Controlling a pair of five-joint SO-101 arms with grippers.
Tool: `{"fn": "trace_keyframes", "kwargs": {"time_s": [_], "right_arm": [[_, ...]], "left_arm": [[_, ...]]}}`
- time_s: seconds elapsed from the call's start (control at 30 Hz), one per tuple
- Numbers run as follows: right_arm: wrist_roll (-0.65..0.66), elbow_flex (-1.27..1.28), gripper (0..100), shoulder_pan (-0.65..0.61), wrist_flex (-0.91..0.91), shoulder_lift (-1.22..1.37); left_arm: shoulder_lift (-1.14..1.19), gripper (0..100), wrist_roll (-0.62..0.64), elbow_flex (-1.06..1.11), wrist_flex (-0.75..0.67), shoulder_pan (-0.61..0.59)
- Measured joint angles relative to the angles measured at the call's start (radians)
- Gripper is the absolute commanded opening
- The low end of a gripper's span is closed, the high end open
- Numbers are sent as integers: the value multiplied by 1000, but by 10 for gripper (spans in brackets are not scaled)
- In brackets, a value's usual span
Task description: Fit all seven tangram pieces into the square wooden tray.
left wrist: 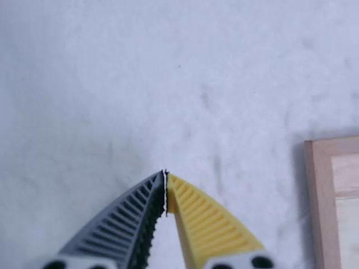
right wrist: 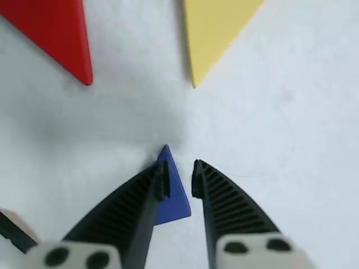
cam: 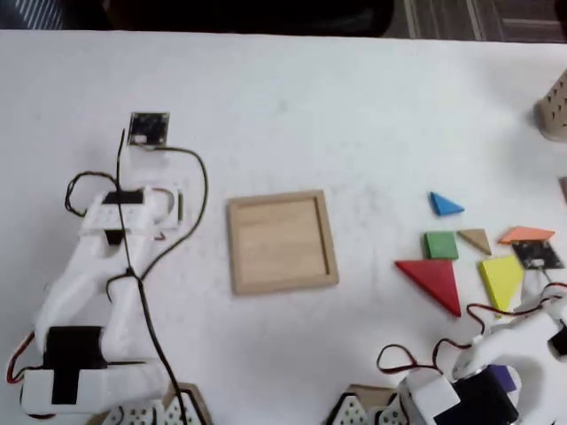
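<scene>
The square wooden tray (cam: pixel 282 241) lies empty mid-table, and its edge (left wrist: pixel 315 196) shows beside my left gripper (left wrist: pixel 164 178). That gripper is shut on nothing, its tips over bare table left of the tray (cam: pixel 175 208). To the right of the tray lie a red triangle (cam: pixel 432 282), a yellow triangle (cam: pixel 501 279), a green square (cam: pixel 440 245), a tan triangle (cam: pixel 476 239), an orange piece (cam: pixel 526 235) and a light blue triangle (cam: pixel 445 204). My right gripper (right wrist: pixel 179 171) is narrowly open around a dark blue piece (right wrist: pixel 175 196) (cam: pixel 503 376). One finger overlaps it and the other stands just clear.
Tips of the red triangle (right wrist: pixel 61 39) and yellow triangle (right wrist: pixel 210 33) lie just ahead of the right gripper. A wooden object (cam: pixel 554 111) stands at the far right edge. Cables trail over the left arm (cam: pixel 97 266).
</scene>
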Motion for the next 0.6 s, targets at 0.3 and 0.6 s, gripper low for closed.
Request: {"fn": "trace_keyframes", "kwargs": {"time_s": [0.3,0.6], "right_arm": [[91,-83,71,68,233,0],[242,43,36,250,160,0]], "left_arm": [[0,50,0,0,0,0],[0,50,0,0,-2,0]]}}
